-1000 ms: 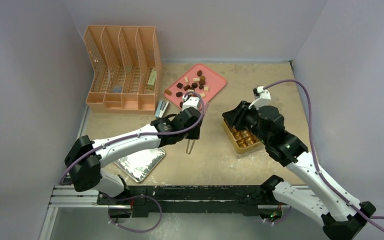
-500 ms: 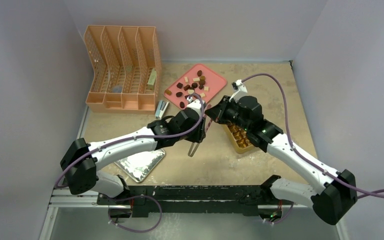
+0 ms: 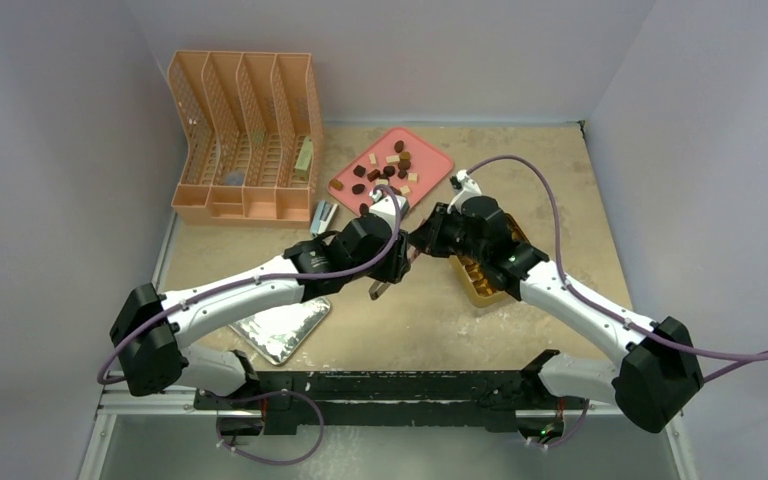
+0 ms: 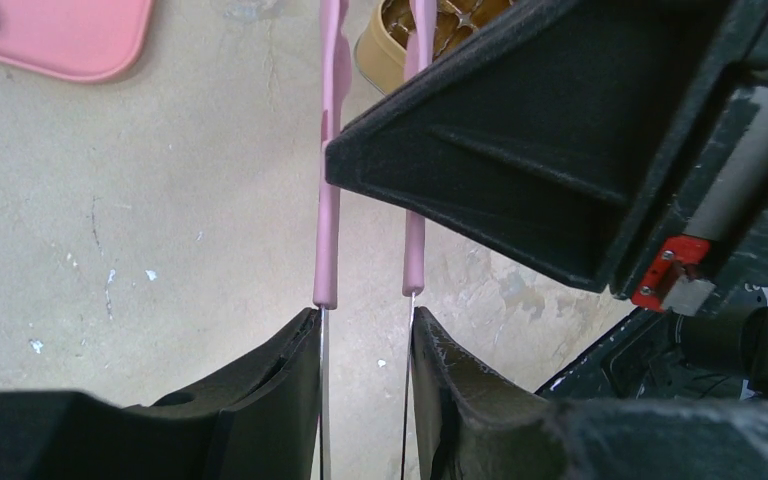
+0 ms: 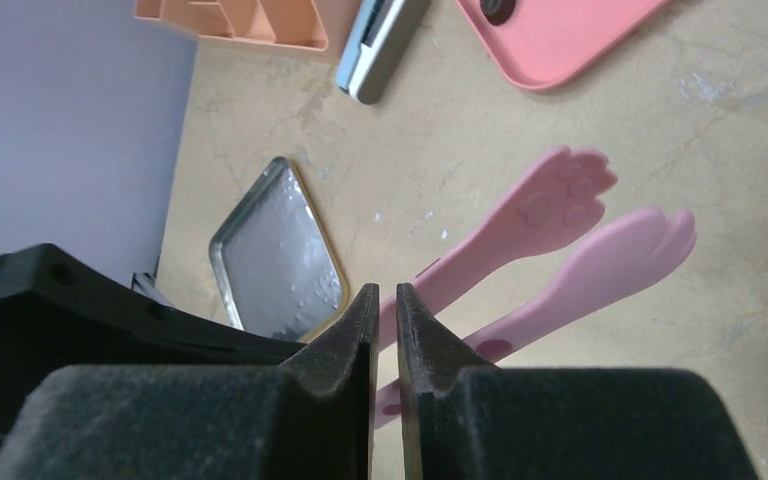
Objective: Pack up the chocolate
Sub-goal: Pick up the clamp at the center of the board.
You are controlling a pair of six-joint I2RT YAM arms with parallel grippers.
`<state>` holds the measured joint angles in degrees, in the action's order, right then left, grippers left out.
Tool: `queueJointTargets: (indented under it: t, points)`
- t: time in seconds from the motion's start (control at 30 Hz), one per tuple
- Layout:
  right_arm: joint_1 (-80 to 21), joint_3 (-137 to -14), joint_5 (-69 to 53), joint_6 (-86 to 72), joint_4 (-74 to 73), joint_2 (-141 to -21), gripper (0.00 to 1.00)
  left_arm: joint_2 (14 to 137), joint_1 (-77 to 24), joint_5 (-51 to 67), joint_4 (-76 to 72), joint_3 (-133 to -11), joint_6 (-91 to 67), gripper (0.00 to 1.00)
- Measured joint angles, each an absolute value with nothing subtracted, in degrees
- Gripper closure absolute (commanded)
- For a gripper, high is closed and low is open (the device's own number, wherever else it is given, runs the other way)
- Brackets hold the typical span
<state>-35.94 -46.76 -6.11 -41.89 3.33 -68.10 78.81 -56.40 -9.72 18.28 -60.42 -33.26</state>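
Pink tongs [image 4: 327, 200] in left jaws, right jaws newly alongside

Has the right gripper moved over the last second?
Yes. The right gripper has swung left, off the gold box, and now sits at the tongs that the left gripper holds, nearer the pink tray.

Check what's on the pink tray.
Pink tray: loose chocolates, dark brown, reddish and cream. The left arm covers part of its near edge, so anything there is hidden.
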Motion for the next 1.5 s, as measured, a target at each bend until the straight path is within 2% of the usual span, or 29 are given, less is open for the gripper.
queueJointTargets:
  t: [0.4,0.47,0.63,0.83,0.97,1.23,1.5]
  points:
    - [-35.9,-45.5,-5.3,-41.3,2.0,-66.3,0.79,77.3,-56.7,-12.1,19.8,-60.4,-33.2,0.66]
    - [-35.9,-45.5,-5.0,-41.1,1.4,-65.3,0.73,77.3,-56.7,-12.9,20.3,-60.5,-33.2,0.66]
    - [-35.9,-45.5,-2.5,-39.8,-1.5,-61.1,0.47,77.3,-56.7,-16.4,23.0,-62.3,-33.3,0.63]
    - [-35.9,-46.5,3.1,-35.9,-6.1,-54.7,0.37,78.5,-54.6,-19.1,26.5,-65.6,-33.8,0.63]
    - [-35.9,-46.9,6.7,-33.9,-8.6,-49.3,0.24,80.4,-50.2,-18.9,28.4,-66.6,-34.0,0.63]
    - [-35.9,-46.9,11.1,-31.9,-11.4,-41.1,0.1,87.8,-42.0,-18.9,34.1,-72.2,-33.1,0.64]
    - [-35.9,-46.8,12.3,-31.6,-13.9,-40.8,0.08,95.9,-38.0,-18.5,36.5,-78.2,-31.3,0.65]
